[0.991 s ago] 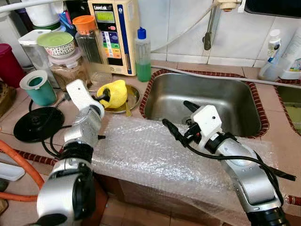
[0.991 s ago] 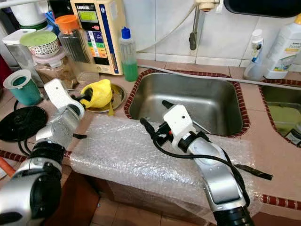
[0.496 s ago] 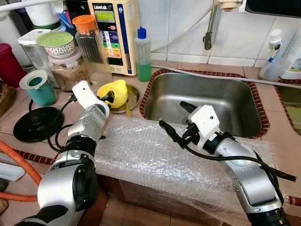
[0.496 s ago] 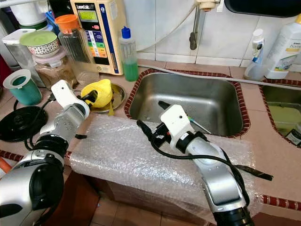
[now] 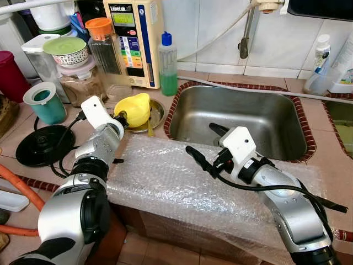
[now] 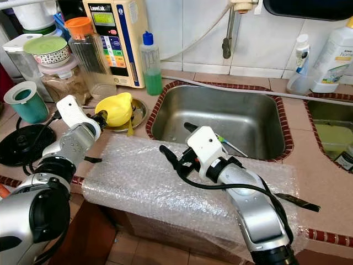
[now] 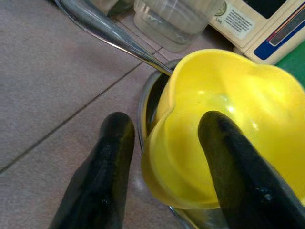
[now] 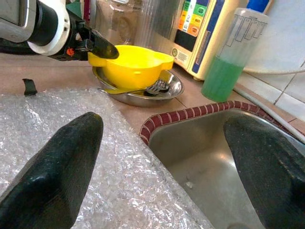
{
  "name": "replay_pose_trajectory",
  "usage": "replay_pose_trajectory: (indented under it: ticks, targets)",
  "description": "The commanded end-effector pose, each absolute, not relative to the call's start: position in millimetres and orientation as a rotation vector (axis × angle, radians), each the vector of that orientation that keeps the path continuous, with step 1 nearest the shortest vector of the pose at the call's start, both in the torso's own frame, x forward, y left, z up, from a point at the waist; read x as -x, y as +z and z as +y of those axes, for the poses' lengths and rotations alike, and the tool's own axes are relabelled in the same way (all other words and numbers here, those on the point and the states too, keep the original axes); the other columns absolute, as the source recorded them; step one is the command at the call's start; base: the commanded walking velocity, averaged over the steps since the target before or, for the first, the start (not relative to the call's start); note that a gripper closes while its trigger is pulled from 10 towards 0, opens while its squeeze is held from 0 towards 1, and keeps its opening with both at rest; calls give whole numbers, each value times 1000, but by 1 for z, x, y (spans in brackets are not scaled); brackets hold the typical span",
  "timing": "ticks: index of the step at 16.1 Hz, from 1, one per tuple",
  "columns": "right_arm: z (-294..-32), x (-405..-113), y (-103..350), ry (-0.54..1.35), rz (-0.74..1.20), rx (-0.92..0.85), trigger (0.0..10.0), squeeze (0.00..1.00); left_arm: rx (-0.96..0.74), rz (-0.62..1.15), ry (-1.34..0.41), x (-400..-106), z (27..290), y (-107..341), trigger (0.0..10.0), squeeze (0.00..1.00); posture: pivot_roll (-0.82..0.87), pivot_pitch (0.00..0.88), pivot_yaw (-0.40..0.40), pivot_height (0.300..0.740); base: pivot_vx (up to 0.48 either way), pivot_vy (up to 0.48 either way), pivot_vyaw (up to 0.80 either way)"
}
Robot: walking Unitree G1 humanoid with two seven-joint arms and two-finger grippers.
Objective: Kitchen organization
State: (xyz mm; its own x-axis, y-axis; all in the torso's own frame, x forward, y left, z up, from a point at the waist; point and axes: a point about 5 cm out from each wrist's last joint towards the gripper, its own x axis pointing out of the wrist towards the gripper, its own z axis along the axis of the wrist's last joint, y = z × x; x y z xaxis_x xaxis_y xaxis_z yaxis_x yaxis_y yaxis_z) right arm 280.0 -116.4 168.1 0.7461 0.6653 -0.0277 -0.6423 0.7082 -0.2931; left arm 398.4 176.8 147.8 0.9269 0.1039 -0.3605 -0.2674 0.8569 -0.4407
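A yellow bowl (image 5: 135, 108) sits upright in a shallow steel dish (image 5: 157, 114) on the tiled counter, left of the sink (image 5: 259, 105). My left gripper (image 5: 122, 115) is open around the bowl's near rim, one finger (image 7: 233, 171) inside the bowl (image 7: 228, 90) and the other finger (image 7: 112, 176) outside it. A fork (image 8: 155, 87) lies in the dish under the bowl (image 8: 133, 67). My right gripper (image 5: 201, 139) is open over a sheet of bubble wrap (image 5: 165, 179), at the sink's near left corner, holding nothing.
Behind the dish stand a green soap bottle (image 5: 167, 63), a cream water appliance (image 5: 132, 38) and several jars (image 5: 105, 49). A teal cup (image 5: 44, 102) and a black round base (image 5: 44, 144) with its cord sit at the left. White bottles (image 5: 320, 66) stand right of the sink.
My left gripper has turned the yellow bowl from lying on its side to upright in the steel dish. My right gripper has drifted slightly left, still open.
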Motion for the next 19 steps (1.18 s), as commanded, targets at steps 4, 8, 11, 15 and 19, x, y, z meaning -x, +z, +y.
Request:
replay_pose_trajectory:
  ticks: [4,8,11,15,19]
  targets:
    - [-113,-280,172,748,-91,317,10000,0,452,351,210,-399,184,151,0,0,-97,0,103,740,0,0,0]
    - [-116,-282,172,749,-89,337,10000,0,461,349,213,-400,189,152,0,0,-93,0,104,740,0,0,0]
    - [-121,-286,175,732,-93,347,10000,0,462,344,207,-400,189,153,0,0,-93,0,104,740,0,0,0]
    - [-129,-294,174,644,-62,322,10000,0,476,305,198,-400,189,155,0,0,-94,0,101,740,0,0,0]
    - [-132,-298,174,618,-44,274,10000,0,479,233,140,-404,178,165,0,0,-97,0,98,740,0,0,0]
